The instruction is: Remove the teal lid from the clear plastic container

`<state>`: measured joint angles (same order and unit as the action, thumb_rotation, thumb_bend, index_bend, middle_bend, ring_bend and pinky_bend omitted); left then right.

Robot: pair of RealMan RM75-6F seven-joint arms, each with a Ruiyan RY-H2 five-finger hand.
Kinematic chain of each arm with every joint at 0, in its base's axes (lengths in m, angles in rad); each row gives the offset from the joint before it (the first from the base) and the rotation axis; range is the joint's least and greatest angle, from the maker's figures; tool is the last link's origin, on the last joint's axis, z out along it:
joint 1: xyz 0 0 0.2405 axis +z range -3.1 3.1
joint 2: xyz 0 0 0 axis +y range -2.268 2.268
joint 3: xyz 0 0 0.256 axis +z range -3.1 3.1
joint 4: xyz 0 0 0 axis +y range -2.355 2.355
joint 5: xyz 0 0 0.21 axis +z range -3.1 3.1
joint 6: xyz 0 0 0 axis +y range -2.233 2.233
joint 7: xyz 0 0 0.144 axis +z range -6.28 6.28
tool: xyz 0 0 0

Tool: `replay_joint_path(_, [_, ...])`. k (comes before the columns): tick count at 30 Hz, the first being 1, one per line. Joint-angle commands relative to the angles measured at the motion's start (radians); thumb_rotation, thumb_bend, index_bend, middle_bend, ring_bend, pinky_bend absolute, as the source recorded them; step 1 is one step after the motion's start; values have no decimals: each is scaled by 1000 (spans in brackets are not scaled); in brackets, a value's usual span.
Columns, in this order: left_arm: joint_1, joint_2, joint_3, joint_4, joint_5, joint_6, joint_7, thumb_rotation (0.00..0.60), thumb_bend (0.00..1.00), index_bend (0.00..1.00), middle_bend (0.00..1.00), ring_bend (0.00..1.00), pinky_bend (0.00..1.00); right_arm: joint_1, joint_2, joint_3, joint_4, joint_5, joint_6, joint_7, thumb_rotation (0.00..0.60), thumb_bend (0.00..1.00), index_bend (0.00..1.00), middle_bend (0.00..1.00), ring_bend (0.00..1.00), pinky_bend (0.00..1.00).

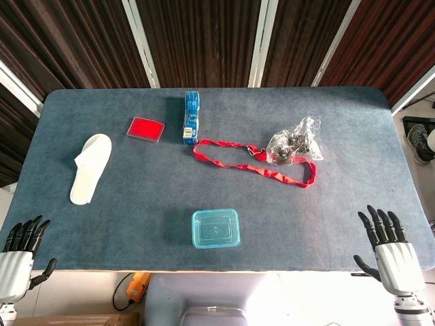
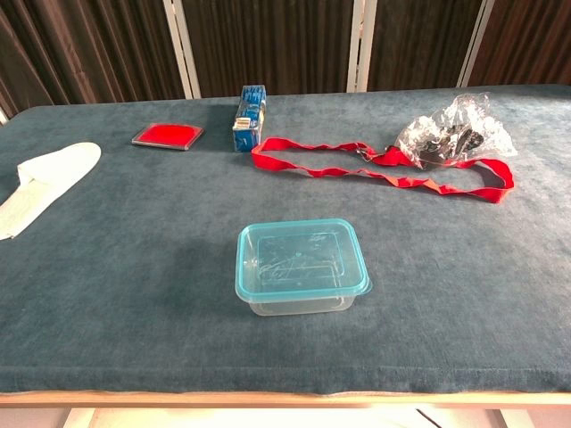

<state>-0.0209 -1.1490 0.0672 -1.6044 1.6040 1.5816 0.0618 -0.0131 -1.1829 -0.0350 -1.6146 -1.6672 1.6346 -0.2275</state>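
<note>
**Container sits lidded, both hands empty**

A clear container [image 2: 302, 294] with its teal lid [image 2: 300, 259] on rests near the front middle of the blue tabletop [image 1: 122, 224]. The left hand [image 1: 19, 252] and right hand [image 1: 390, 248] hover at the near corners, well apart from it, fingers spread, holding nothing. Further back lie a white slipper [image 1: 90, 167], a red pad [image 1: 146, 128], a blue box [image 1: 191, 117], a red strap [image 1: 255, 165] and a crumpled clear bag [image 1: 294, 140].
</note>
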Motion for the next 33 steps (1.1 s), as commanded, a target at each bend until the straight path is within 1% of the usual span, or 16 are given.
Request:
replay_joint_path(1, [-32, -1, 23, 5, 56, -44, -78, 600, 319, 0, 0, 0, 0, 0, 0, -1, -3, -4, -4, 1, 600, 301, 0, 0, 0, 0])
replay_joint_path(3, [-70, -13, 37, 19, 114, -82, -145, 600, 311, 0, 0, 0, 0, -1, -1, -3, -3, -10, -5, -5, 600, 301, 0, 0, 0, 0])
replay_joint_path(5, [-136, -32, 53, 16, 175, -158, -223, 600, 299, 0, 0, 0, 0, -2, 0, -7, -4, -21, -5, -3, 600, 301, 0, 0, 0, 0])
replay_joint_path(6, [-179, -40, 59, 2, 201, -213, -258, 600, 293, 0, 0, 0, 0, -2, 0, -8, -3, -25, -6, -4, 600, 301, 0, 0, 0, 0])
replay_joint_path(7, [-210, -49, 57, -15, 208, -254, -278, 600, 290, 0, 0, 0, 0, -2, 1, -10, -3, -28, -9, -2, 600, 301, 0, 0, 0, 0])
replay_joint_path(9, [-264, -73, 43, -51, 204, -330, -283, 600, 287, 0, 0, 0, 0, 0, 5, -13, -5, -33, -15, 5, 600, 301, 0, 0, 0, 0])
replay_joint_path(11, [-318, -106, 16, -97, 174, -415, -268, 600, 289, 0, 0, 0, 0, 1, 8, -13, -5, -39, -16, 10, 600, 301, 0, 0, 0, 0])
replay_joint_path(14, [-376, -162, -27, -148, 114, -501, -257, 600, 291, 0, 0, 0, 0, 1, 16, -16, -4, -45, -17, 28, 600, 301, 0, 0, 0, 0])
replay_joint_path(16, [-401, -204, -54, -170, 74, -534, -235, 600, 291, 0, 0, 0, 0, 0, 23, -15, -3, -42, -16, 42, 600, 301, 0, 0, 0, 0])
replay_joint_path(19, [-430, -261, -81, -197, 8, -582, -200, 600, 287, 0, 0, 0, 0, 2, 30, -11, -5, -35, -23, 62, 600, 301, 0, 0, 0, 0])
replay_joint_path(22, [-458, -317, -104, -205, -60, -627, -128, 600, 276, 0, 0, 0, 0, 8, 34, -4, -7, -29, -32, 71, 600, 301, 0, 0, 0, 0])
replay_joint_path(24, [-471, -362, -119, -189, -94, -637, -69, 600, 272, 0, 0, 0, 0, 11, 33, 1, -7, -24, -36, 73, 600, 301, 0, 0, 0, 0])
replay_joint_path(28, [-500, -472, -152, -118, -162, -642, 44, 600, 272, 0, 0, 0, 0, 18, 30, 17, -6, -3, -47, 73, 600, 301, 0, 0, 0, 0])
replay_joint_path(33, [-538, -551, -173, -42, -219, -658, 141, 600, 272, 0, 0, 0, 0, 26, 40, 22, -15, 14, -69, 87, 600, 301, 0, 0, 0, 0])
